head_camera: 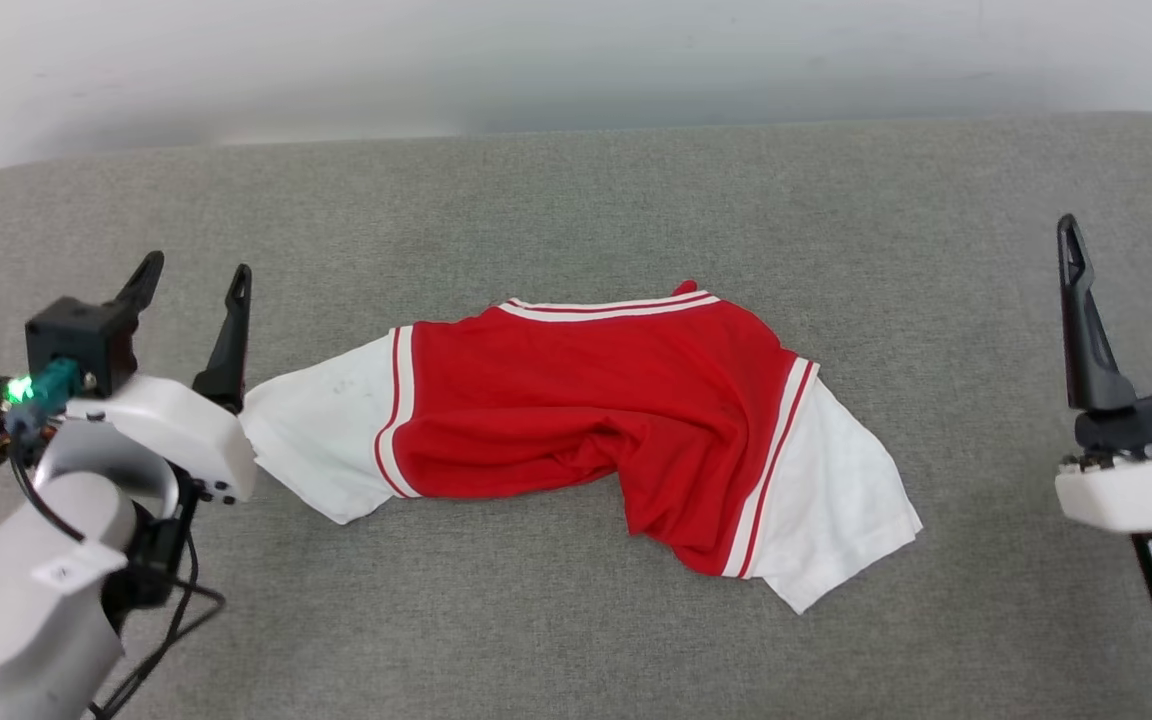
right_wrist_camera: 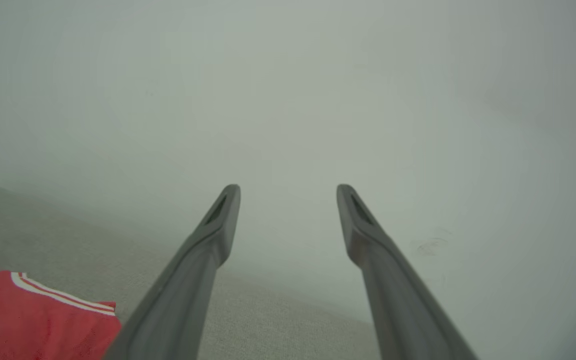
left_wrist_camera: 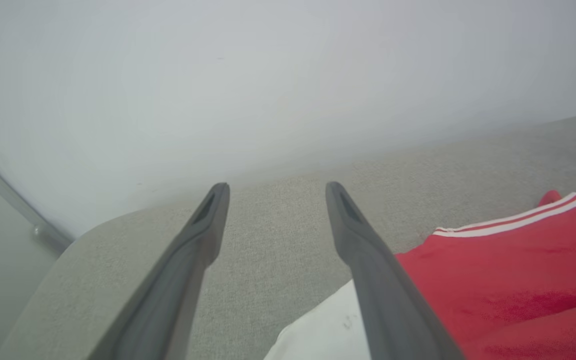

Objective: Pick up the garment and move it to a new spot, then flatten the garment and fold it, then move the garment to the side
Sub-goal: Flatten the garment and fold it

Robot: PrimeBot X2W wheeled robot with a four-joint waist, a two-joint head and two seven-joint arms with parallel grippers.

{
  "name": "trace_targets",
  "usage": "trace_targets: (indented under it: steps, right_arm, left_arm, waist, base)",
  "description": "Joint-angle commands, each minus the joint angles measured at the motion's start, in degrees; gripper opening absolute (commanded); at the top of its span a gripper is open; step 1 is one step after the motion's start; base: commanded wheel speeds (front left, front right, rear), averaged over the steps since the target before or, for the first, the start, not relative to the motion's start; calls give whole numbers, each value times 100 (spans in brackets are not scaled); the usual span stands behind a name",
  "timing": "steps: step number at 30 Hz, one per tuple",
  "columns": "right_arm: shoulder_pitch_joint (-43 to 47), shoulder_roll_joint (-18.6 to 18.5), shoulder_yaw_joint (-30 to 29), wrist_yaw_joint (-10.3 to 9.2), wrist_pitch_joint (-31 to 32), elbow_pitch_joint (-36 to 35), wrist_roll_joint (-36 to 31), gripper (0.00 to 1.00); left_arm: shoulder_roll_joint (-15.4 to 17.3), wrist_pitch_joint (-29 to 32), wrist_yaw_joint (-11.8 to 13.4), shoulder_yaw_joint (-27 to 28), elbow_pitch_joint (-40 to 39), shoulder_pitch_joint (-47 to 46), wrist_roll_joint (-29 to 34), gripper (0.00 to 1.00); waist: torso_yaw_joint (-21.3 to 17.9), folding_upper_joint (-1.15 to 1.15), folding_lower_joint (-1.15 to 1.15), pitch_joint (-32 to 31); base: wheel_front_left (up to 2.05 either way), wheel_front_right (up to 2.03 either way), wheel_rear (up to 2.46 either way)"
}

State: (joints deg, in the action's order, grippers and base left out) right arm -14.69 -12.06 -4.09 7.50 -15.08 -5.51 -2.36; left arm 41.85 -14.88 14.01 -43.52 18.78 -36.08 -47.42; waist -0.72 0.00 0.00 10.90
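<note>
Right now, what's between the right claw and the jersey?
Only bare grey upholstery, seen in the head view. The right claw hangs open, apart from the jersey.

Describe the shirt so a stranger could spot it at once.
Start at the grey fabric-covered surface below the pale wall. Near its middle lies a crumpled red jersey T-shirt. White short sleeves and red-and-white striped trim mark it out from the plain grey around it.
</note>
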Motion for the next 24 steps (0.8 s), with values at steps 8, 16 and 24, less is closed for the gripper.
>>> trace_targets:
  steps: [8,16,24]
  right_arm:
    - [-841,-1548,1316,-2,1938,329,1118,100]
    - [-1305,-2847,2882,-3,4636,64,3007,100]
    - [-1607,-3318,3775,-2,6503,206,4178,100]
  left_arm:
    - [-400,-30,679,1286,-1412,1371,1149,100]
    - [-954,-32,511,2092,-1739,2116,1843,100]
    - [-1518,-32,181,2733,-1854,2313,2363,100]
  waist:
    - [124,0,0,-55]
    - [201,0,0,49]
    - [337,0,0,357]
  base:
    - [0,0,0]
    - [0,0,0]
    - [0,0,0]
